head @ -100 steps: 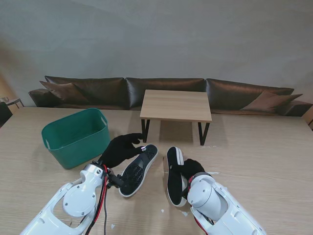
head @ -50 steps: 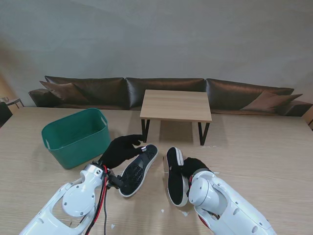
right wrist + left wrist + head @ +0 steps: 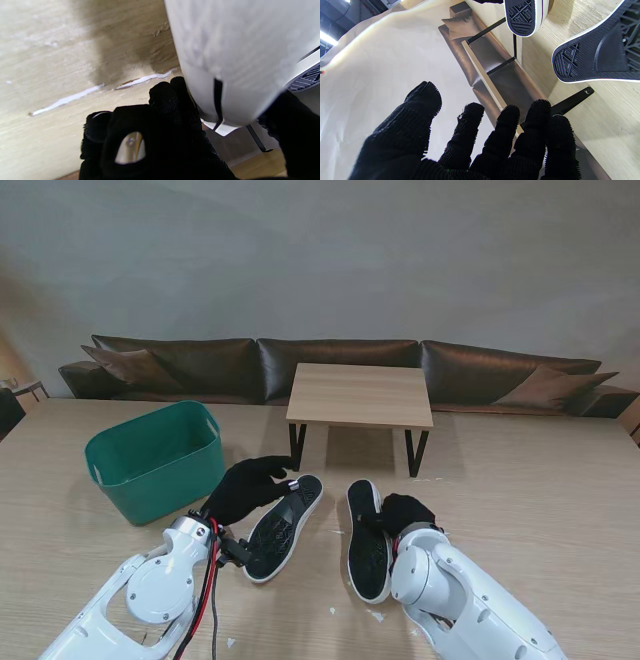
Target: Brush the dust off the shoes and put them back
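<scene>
Nearest to me, the right hand [image 3: 405, 515] is closed around the right shoe [image 3: 368, 540], which it holds tipped so the black patterned sole faces up; the right wrist view shows the black-gloved fingers [image 3: 162, 100] pressed against the shoe's pale side, with the thumb on the other side. A few small white flecks [image 3: 374, 616] lie on the table [image 3: 540, 510] just nearer to me than this shoe (whether they are dust brushed off or scraps I cannot tell). To the left, the left shoe [image 3: 284, 526] also shows its sole, tilted, with its heel pointing away from me; the left hand [image 3: 248, 485] sits beside its far end, and in the left wrist view its bristly gloved fingers [image 3: 505, 130] are spread apart and hold nothing, with both soles some way beyond them. Farther left stands a green bin [image 3: 155, 460], well apart from the shoes, and beyond the shoes a small wooden bench [image 3: 360, 395] stands on the table, with a dark sofa [image 3: 330, 365] behind it against the wall. I judge the work to be in the brushing step, with neither shoe yet put back. The next move probably calls for the right hand to keep its shoe steady while the open left hand sweeps its bristled fingers across a sole, then for setting each shoe down upright.
</scene>
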Tool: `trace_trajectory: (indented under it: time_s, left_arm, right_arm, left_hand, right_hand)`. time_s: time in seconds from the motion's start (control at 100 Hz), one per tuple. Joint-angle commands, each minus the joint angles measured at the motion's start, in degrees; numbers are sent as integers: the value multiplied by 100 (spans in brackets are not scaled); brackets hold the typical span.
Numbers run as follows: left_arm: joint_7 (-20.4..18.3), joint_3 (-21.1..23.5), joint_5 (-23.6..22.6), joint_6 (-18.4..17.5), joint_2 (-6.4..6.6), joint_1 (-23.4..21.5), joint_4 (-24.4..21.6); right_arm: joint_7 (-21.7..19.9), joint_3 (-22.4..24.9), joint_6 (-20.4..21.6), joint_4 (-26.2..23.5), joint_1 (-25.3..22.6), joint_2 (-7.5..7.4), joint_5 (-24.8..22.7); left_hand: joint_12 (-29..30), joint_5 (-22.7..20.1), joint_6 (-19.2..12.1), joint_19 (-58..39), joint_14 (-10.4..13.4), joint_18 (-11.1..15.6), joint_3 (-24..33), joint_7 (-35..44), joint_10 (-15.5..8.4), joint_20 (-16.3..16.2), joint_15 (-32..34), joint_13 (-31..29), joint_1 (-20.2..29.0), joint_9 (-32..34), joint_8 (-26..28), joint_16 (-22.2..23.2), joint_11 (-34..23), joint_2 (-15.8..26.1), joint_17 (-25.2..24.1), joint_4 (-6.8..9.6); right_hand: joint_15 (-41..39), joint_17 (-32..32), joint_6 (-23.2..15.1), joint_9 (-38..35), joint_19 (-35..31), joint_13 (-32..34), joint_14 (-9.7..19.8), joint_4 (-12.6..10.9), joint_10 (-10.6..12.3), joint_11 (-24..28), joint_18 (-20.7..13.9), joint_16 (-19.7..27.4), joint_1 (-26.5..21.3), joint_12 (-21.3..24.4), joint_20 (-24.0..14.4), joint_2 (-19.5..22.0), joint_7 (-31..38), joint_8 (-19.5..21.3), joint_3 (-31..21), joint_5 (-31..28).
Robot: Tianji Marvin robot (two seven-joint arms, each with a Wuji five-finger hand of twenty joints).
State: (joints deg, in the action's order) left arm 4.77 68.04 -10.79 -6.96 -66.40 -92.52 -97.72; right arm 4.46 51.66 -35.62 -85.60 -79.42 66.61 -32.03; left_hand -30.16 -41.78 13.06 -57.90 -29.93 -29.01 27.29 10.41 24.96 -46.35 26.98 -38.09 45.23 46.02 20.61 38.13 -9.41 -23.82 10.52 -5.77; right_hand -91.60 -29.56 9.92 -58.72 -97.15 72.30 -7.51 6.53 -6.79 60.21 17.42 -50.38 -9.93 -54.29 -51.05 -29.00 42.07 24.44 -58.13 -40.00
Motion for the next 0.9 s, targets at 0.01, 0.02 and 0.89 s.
trace_trajectory:
  time_s: [0.01, 0.02, 0.89]
  left_arm:
    - [-123, 6, 19, 18, -7, -22, -38]
    - [-125, 6, 19, 19, -7, -22, -39]
    - [-248, -20, 74, 80, 15, -25, -20]
  right_arm:
    - [-25, -38, 48, 22, -1, 27, -137]
    - [-32, -41, 47, 22, 4, 23, -151]
    - [-537, -209, 35, 258, 309, -171, -625]
  left_hand:
    - [-86, -127, -46, 125, -174, 89, -125, 24, 23, -69, 137, 7, 76, 143, 41, 76, -24, 203, -14, 145]
    - [-87, -117, -48, 125, -178, 89, -129, 20, 20, -69, 138, 4, 75, 146, 40, 77, -25, 205, -14, 145]
    - [-90, -144, -62, 98, -217, 63, -383, 15, 89, -79, 151, -26, 144, 154, 42, 85, -19, 431, -3, 166]
  right_hand:
    - [-68, -1386, -225, -71, -14, 270, 190, -34, 219, 133, -124, 67, -282, 52, 103, -189, 165, 214, -406, -166]
    - [-65, -1390, -233, -73, -11, 272, 213, -29, 232, 131, -126, 67, -286, 54, 107, -187, 160, 226, -432, -167]
    - [-81, -1903, -1151, -892, 158, 285, 538, 1148, 547, -143, -181, -91, -2001, 134, 366, -990, 2062, -106, -1295, -1218]
